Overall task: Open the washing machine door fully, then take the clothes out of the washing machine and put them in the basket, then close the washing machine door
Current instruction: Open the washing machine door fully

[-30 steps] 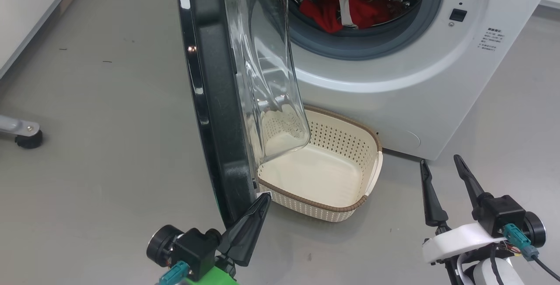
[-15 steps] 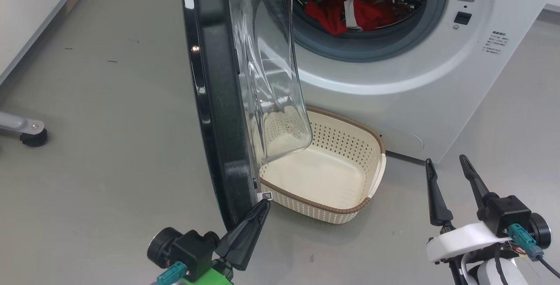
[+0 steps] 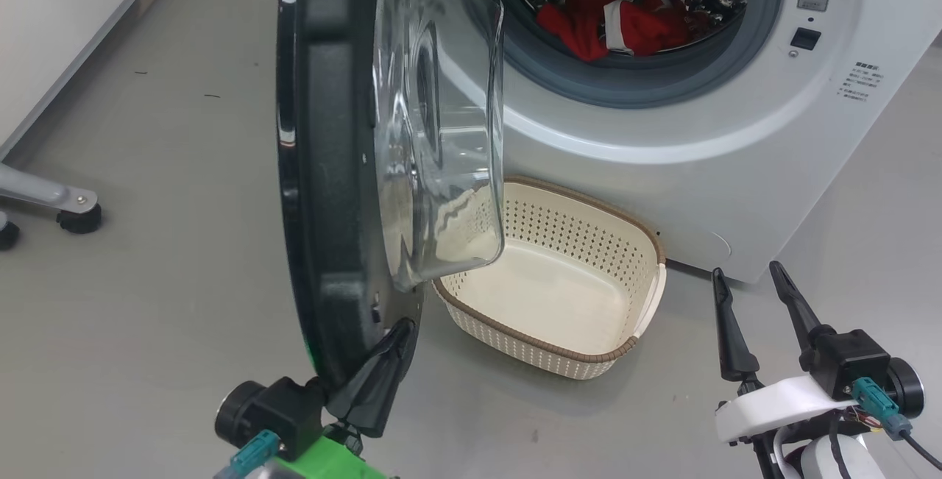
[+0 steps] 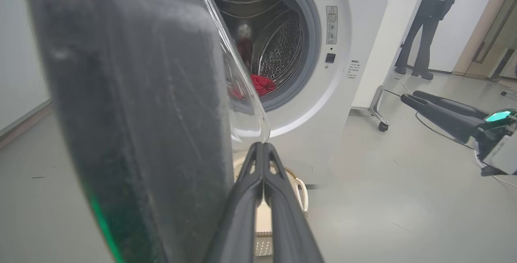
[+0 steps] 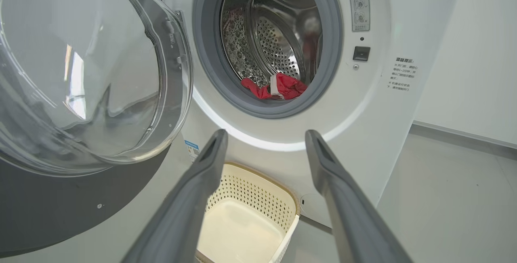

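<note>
The washing machine stands ahead with its door swung out, black rim edge-on and glass bowl facing the drum. Red and white clothes lie at the drum's front lip, red clothes in the right wrist view too. The cream basket sits on the floor below the opening, nothing in it. My left gripper is shut, its tips pressed against the inner side of the door's lower edge; the left gripper holds nothing. My right gripper stands open at the lower right, apart from everything.
A metal leg with a caster stands on the grey floor at the left. A white wall's base runs along the far left. In the left wrist view a person stands beyond the machine, near a wheeled stand.
The door has swung further out to the left, with my shut left gripper moving left against its lower edge. The head camera has shifted a little. The right gripper stays open in place.
</note>
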Robot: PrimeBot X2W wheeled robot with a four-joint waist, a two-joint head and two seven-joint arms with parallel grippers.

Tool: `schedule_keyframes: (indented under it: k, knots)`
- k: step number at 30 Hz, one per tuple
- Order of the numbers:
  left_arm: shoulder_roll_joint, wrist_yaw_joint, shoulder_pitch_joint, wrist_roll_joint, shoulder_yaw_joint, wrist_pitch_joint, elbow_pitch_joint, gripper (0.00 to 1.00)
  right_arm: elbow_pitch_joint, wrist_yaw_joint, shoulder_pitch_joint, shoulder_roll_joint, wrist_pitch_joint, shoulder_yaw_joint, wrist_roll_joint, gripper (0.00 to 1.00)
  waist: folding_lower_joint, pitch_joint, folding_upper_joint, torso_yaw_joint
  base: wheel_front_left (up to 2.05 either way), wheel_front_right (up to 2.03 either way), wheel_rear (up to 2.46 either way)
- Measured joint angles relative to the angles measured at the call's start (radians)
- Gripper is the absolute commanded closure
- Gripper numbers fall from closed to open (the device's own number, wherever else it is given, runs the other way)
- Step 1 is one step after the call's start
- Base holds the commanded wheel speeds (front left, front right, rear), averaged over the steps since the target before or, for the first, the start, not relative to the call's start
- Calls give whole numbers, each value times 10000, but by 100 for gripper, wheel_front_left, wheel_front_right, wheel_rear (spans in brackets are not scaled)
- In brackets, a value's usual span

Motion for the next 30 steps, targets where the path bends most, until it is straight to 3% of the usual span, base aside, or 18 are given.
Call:
schedule_keyframes:
  k: [10, 19, 30]
  knots:
    - [54, 462, 0, -71, 775, -130, 180, 100, -2, 8, 0, 23, 0, 8, -17, 0, 0, 34, 0, 57, 0, 0, 0]
    - [230, 1137, -3, -81, 1814, -230, 451, 100, -13, 86, -5, 40, 0, 54, -111, 0, 0, 143, 0, -16, 0, 0, 0]
    - [311, 1540, -36, -477, 2907, -320, 740, 100, -84, 119, -36, 40, 0, 35, -268, 0, 0, 412, 0, -251, 0, 0, 0]
